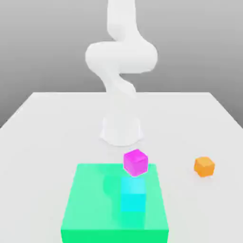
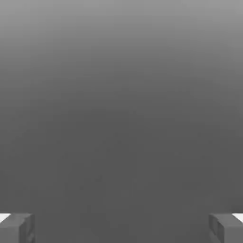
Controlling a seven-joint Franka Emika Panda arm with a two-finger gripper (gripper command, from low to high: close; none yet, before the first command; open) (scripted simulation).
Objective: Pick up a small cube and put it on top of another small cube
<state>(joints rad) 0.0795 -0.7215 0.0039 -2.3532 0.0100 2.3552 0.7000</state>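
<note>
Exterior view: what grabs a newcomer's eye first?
The magenta cube, angled behind the cyan cube, which sits on the green platform at front centre. Next, the orange cube alone on the white table toward the exterior view's right, and the white arm rising behind.

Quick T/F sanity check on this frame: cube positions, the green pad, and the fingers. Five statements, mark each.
1. The magenta cube sits behind the cyan cube. True.
2. The orange cube lies on the green pad. False: it rests on the white table, off to the exterior view's right of the pad.
3. The cyan cube is on the green pad. True.
4. The fingers are clamped on the magenta cube. False: in the hand view they stand wide apart with nothing between them.
5. Three orange cubes are on the table. False: there is one.
</note>
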